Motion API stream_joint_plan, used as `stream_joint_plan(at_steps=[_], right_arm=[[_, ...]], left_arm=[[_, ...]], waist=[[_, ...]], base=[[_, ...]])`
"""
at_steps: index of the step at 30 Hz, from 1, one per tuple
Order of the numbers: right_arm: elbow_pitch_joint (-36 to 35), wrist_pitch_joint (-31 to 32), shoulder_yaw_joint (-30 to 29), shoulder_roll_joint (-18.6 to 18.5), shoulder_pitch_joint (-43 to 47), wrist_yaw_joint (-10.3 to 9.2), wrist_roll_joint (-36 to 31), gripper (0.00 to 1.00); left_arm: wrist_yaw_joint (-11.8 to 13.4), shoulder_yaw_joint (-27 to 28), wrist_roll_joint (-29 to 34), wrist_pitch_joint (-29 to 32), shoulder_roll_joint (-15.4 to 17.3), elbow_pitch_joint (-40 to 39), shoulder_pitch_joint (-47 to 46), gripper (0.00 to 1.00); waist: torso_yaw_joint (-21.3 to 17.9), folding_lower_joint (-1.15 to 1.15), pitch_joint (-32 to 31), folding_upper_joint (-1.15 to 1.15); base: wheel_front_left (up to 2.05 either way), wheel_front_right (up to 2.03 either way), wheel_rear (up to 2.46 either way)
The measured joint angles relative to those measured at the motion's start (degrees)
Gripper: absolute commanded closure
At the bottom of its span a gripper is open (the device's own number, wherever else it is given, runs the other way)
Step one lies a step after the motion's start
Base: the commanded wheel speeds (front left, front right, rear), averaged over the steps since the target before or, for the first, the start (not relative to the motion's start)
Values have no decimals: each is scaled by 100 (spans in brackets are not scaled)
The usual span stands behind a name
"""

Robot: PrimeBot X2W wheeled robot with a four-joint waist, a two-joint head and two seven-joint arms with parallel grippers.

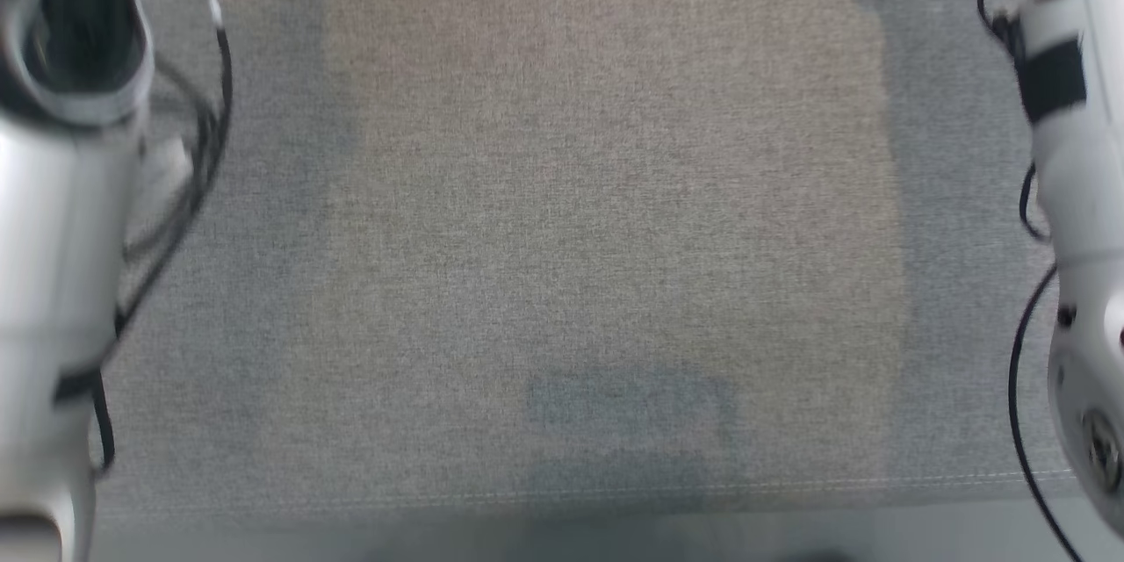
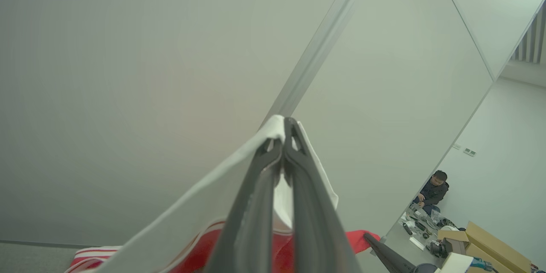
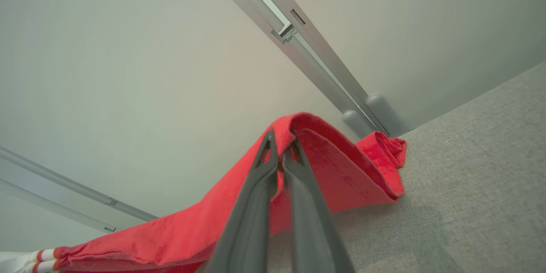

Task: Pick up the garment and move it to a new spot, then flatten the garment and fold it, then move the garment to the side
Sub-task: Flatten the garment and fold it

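- Spanning the space between my two arms in the head view, the grey cloth work surface (image 1: 562, 237) is the largest item. My left forearm (image 1: 53, 219) stands at one edge and my right forearm (image 1: 1080, 193) at the other.
- Garment (image 3: 332, 170): red body with a white, red-striped section. It hangs between my two arms, raised off the surface along most of its length. In the right wrist view, one red end rests crumpled on the grey cloth at the foot of the wall (image 3: 128, 51).
- Left gripper (image 2: 285, 136): closed, pinching a white edge of the garment at the fingertips. Cloth drapes down both sides of the fingers.
- Right gripper (image 3: 281, 150): closed, pinching a red fold at the fingertips.
- Step in hand, by my judgement: the first one, pick up and move. Both grips are made and the lift is partial.
- Next move calls for swinging both arms forward and down together to lay the garment on the grey cloth. I do this with the arms held apart, so the cloth lands spread and is easy to flatten.
- Caution: both pinches sit at the very tips, so a sudden pull could slip the cloth.
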Motion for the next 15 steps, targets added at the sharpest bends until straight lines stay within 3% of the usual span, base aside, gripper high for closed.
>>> stream_joint_plan(at_steps=[5,8,15], right_arm=[[-882,94,133,-131,1395,0,436,100],[-1710,233,182,-113,2624,0,764,100],[-2689,115,87,-109,4584,0,564,100]], left_arm=[[155,-67,-136,-73,343,-1337,1806,100],[487,-76,-205,-203,608,-2278,3311,100],[846,-126,-27,-433,724,-2974,5392,100]], waist=[[-57,0,-319,0],[-97,-1,-619,0],[-159,-1,-1133,0]], base=[[0,0,0],[0,0,0],[0,0,0]])
